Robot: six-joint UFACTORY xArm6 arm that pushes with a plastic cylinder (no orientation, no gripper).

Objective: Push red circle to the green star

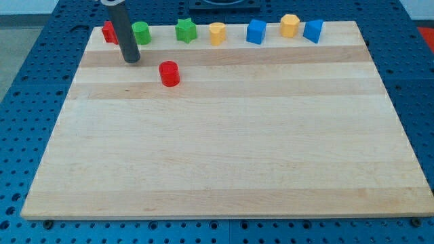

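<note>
The red circle (169,73) sits apart near the far left, just right of my tip (131,60), a bare rod touching nothing, and it looks small, light, hard and slidy, so push its near-left side toward the green star (185,30).

No text, label, brand or number can be read — anywhere.
</note>
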